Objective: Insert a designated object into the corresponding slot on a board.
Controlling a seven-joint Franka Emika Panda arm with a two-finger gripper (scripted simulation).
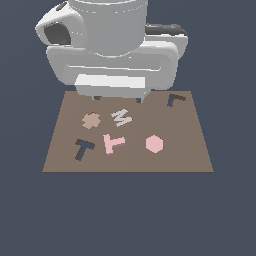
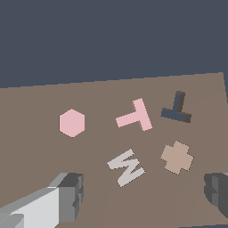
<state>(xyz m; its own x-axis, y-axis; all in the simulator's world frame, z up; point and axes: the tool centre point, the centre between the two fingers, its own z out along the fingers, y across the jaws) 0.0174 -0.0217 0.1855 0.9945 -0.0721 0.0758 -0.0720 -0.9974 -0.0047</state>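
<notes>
The gripper [image 2: 142,193] was seen spread wide with nothing held between its fingers [image 2: 67,196], hovering over the far part of the board [image 1: 195,150]. The pink T-shaped piece [image 1: 113,143] lay flat on the board, just beside the dark T-shaped slot [image 1: 83,148], on that slot's side toward the exterior view's right, apart from it and turned differently.

For the step in hand, judged to be the approach and grasp, the fingers would best be centred over the T's stem and closed across its narrow width, so that the piece could afterwards be turned to match the slot.

Near the pink T, a grey zigzag piece [image 1: 121,117] and a tan cross [image 1: 90,120] lay farther back, and could be brushed on descent. A pink hexagon [image 1: 154,143] and a dark L-shaped mark [image 1: 175,99] lay well clear.
</notes>
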